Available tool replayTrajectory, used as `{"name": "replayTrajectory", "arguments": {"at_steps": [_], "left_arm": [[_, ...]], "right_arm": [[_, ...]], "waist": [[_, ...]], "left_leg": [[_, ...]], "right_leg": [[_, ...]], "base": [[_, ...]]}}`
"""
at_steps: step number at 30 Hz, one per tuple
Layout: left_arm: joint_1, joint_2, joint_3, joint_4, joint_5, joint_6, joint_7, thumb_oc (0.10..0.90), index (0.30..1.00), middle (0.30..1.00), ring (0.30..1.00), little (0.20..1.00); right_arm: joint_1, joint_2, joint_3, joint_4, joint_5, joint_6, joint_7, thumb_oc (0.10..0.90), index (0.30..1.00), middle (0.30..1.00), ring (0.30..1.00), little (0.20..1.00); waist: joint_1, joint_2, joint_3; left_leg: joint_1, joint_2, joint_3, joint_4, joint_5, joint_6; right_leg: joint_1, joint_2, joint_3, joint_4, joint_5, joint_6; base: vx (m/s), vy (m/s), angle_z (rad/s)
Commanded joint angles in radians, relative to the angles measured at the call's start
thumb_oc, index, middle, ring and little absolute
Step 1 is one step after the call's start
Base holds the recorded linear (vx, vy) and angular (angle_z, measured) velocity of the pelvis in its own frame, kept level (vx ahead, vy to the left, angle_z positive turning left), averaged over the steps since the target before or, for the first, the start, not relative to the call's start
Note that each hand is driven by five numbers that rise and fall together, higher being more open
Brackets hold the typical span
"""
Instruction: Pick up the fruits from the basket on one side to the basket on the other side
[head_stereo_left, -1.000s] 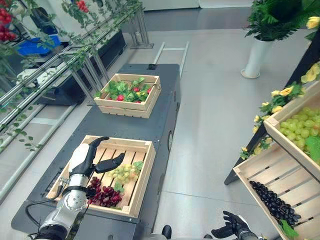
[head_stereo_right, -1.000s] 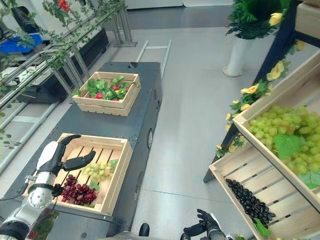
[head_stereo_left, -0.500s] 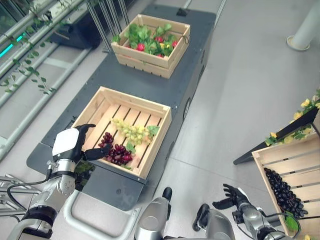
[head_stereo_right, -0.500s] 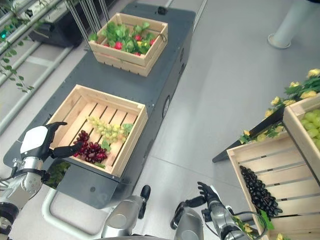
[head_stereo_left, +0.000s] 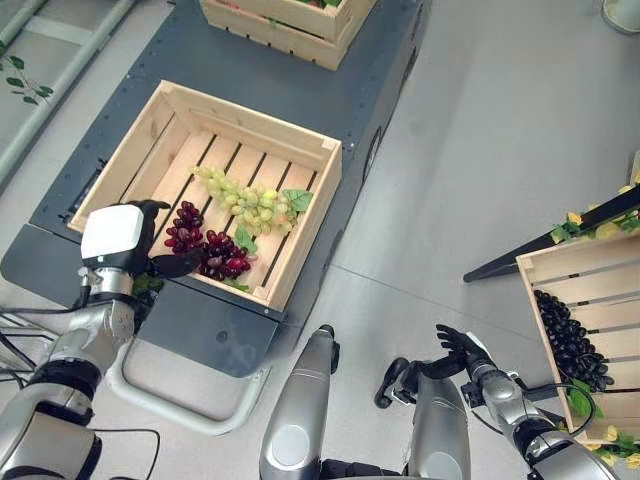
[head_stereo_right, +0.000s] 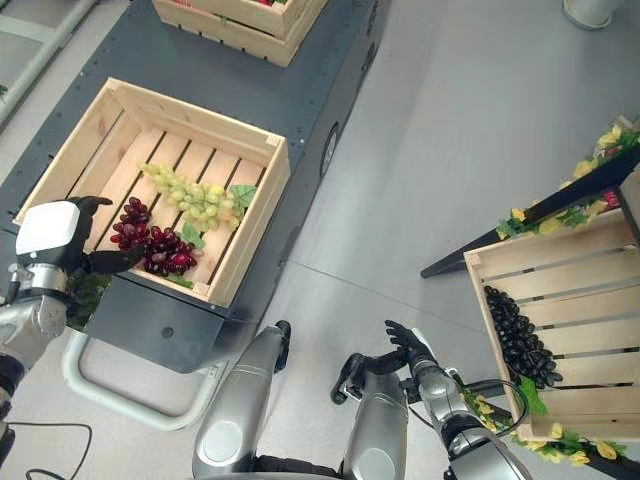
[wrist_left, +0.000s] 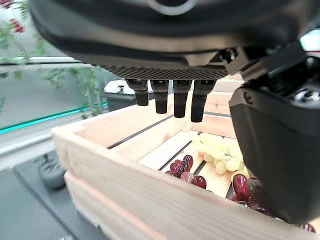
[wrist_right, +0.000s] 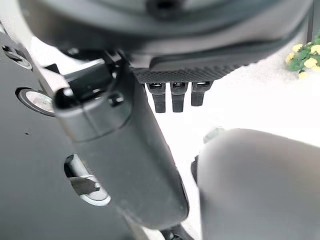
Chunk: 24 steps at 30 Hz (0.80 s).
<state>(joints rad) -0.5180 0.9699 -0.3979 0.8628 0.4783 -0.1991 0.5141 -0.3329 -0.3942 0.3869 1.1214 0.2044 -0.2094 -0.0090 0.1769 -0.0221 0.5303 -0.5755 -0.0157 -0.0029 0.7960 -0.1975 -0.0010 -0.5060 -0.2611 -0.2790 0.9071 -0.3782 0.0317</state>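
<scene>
A wooden crate (head_stereo_left: 300, 232) is sitting on a dark grey cart (head_stereo_left: 290, 85) that is serving as the tabletop, and inside it a bunch of red grapes (head_stereo_left: 205, 245) is lying on the slats just beside a bunch of green grapes (head_stereo_left: 243, 200) with a few leaves. The left hand (head_stereo_left: 120, 245) is hovering at the crate's near corner, its fingers relaxed and spread and gripping nothing — the thumb is pointing in over the rim toward the red grapes, apart from them. Between that hand and the fruit the crate's near wall is standing, as the left wrist view shows. A second wooden crate (head_stereo_left: 285, 25) of red fruit and green leaves is sitting farther along the cart. The right hand (head_stereo_left: 458, 350) is hanging low over the grey floor, fingers loosely spread and empty. Off to the right a slanted wooden shelf crate (head_stereo_left: 540, 300) is holding dark grapes (head_stereo_left: 572, 340), with yellow flowers (head_stereo_left: 585, 225) and greenery along its frame. No readable writing is showing anywhere.
</scene>
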Motion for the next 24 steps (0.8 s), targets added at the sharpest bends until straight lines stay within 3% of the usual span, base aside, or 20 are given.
{"name": "replayTrajectory", "arguments": {"at_steps": [1,6,12,18,24], "left_arm": [[-0.077,0.145,0.066,-0.027,0.03,0.025,0.038,0.8,0.9,0.9,0.9,0.9],[-0.155,0.209,-0.022,-0.059,0.078,0.019,-0.064,0.8,0.9,0.9,0.9,0.9],[-0.26,0.296,-0.135,-0.145,0.072,-0.037,-0.314,0.8,0.9,0.9,0.9,0.9],[-0.334,0.377,-0.215,-0.264,-0.006,-0.042,-0.565,0.8,0.9,0.9,0.9,0.9],[-0.418,0.405,-0.293,-0.308,-0.051,-0.023,-0.747,0.8,0.9,0.9,0.9,0.9]], "right_arm": [[0.025,-0.058,0.001,-0.043,0.03,-0.078,0.034,0.8,0.9,0.9,0.9,0.9],[0.004,-0.074,0.012,-0.063,0.048,-0.084,0.048,0.8,0.9,0.9,0.9,0.9],[-0.005,-0.093,0.005,-0.061,0.046,-0.073,0.041,0.8,0.9,0.9,0.9,0.9],[0.002,-0.115,-0.014,-0.057,0.045,-0.077,0.047,0.8,0.9,0.9,0.9,0.9],[0.002,-0.115,-0.017,-0.056,0.058,-0.095,0.056,0.8,0.9,0.9,0.9,0.9]], "waist": [[-0.013,0.011,-0.01],[-0.016,0.004,-0.01],[-0.015,-0.001,-0.01],[-0.013,0.004,-0.01],[-0.011,-0.001,-0.01]], "left_leg": [[0.068,-0.037,0.087,-0.035,-0.072,0.057],[0.022,-0.031,0.084,-0.029,-0.069,0.054],[-0.017,-0.023,0.075,-0.042,-0.059,0.056],[-0.033,-0.023,0.07,-0.072,-0.044,0.053],[-0.042,-0.019,0.063,-0.098,-0.032,0.051]], "right_leg": [[0.099,0.062,-0.034,-0.027,0.01,-0.066],[0.049,0.07,-0.03,-0.027,0.024,-0.058],[0.004,0.076,-0.03,-0.041,0.048,-0.042],[-0.02,0.078,-0.03,-0.064,0.07,-0.028],[-0.031,0.08,-0.037,-0.089,0.088,-0.018]], "base": [[0.01,0.03,0.02],[0.0,0.025,0.04],[0.0,0.01,0.03],[0.0,0.004,0.01],[0.0,-0.002,0.01]]}}
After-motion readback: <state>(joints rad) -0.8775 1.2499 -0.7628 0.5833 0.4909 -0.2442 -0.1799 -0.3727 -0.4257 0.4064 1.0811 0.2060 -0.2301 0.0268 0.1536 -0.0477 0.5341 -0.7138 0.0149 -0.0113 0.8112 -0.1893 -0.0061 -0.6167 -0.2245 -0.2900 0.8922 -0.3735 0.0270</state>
